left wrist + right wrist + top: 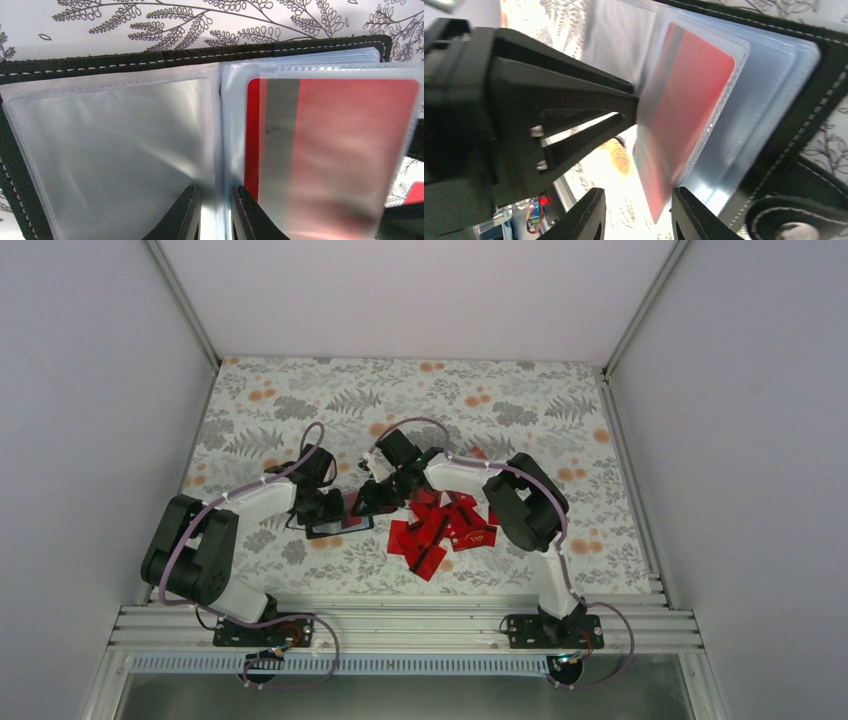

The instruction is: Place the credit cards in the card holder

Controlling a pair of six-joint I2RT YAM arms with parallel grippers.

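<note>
Beside open card holder [335, 529], red credit cards [445, 530], gold lettering [480, 537] illegible.

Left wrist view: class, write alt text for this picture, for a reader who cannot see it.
An open black card holder fills the frame, a red card with a grey stripe in its right-hand clear sleeve, the left-hand sleeve empty. At the bottom edge the left claw pinches the sleeves near the fold. Leaf-patterned tablecloth shows behind.

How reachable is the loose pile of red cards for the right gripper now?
Probably yes: the right gripper is at the card holder, and the pile of credit cards lies uncovered just beside it, partly under its own forearm.
</note>
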